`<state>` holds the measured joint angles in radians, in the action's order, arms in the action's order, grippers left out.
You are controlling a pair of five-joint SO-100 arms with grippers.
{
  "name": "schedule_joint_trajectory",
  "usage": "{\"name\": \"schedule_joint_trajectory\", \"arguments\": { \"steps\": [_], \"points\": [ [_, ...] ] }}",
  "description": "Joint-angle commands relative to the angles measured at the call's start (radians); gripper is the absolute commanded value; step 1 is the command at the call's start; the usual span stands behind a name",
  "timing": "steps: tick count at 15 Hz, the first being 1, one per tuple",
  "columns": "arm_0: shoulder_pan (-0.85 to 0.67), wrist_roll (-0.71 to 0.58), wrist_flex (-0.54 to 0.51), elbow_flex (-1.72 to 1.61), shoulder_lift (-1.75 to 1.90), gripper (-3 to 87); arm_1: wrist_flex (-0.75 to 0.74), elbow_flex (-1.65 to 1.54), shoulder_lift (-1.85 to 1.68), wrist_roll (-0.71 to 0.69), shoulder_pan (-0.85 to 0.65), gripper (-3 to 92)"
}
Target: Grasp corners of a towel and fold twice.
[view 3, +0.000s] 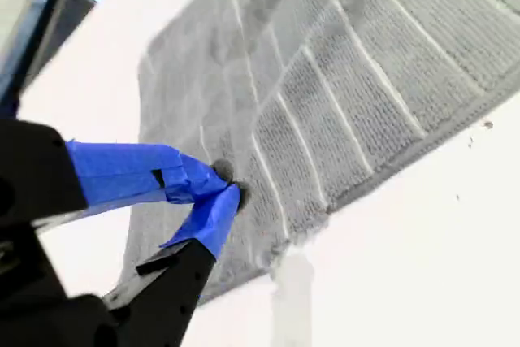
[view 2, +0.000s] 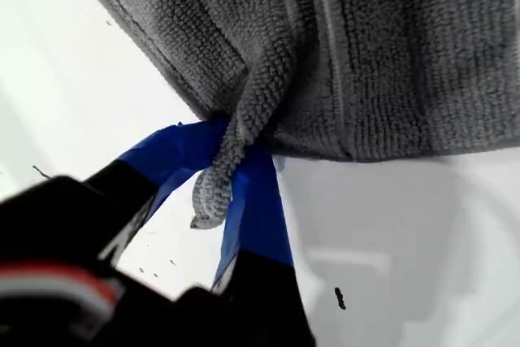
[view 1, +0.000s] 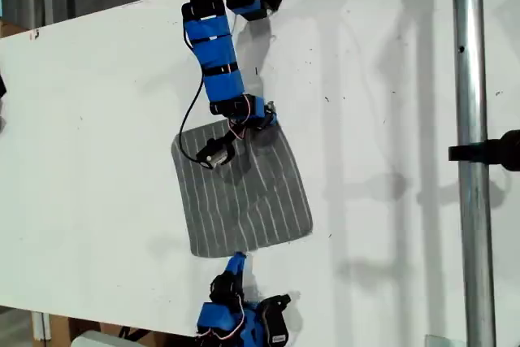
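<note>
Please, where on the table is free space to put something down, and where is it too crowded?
Free: the wide white table at the exterior view's left of the towel, and the strip between the towel and the metal pole at that view's right. Crowded: the towel's far edge, where my first gripper pinches it, and its near edge, under my second gripper.

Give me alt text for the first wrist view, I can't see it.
My first gripper, blue-taped, pinches a bunched fold at the edge of the grey towel, lifting it off the white table.
</note>
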<state>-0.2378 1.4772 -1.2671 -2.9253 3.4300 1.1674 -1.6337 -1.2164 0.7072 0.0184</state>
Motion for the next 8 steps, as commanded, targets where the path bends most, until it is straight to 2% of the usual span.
{"name": "schedule_joint_trajectory", "arguments": {
  "steps": [1, 4, 8],
  "points": [
    [0.049, -0.054, 0.008, 0.359, -0.376, -2.7, -0.011, 0.018, 0.002, -0.002, 0.002, -0.2],
    [0.201, -0.091, 0.011, 0.769, -0.956, -2.9, -0.012, 0.018, 0.003, -0.005, 0.000, -0.2],
    [0.420, -0.233, -0.150, 1.295, -1.582, -3.0, -0.012, 0.018, 0.005, -0.005, 0.002, -0.2]
  ]
}}
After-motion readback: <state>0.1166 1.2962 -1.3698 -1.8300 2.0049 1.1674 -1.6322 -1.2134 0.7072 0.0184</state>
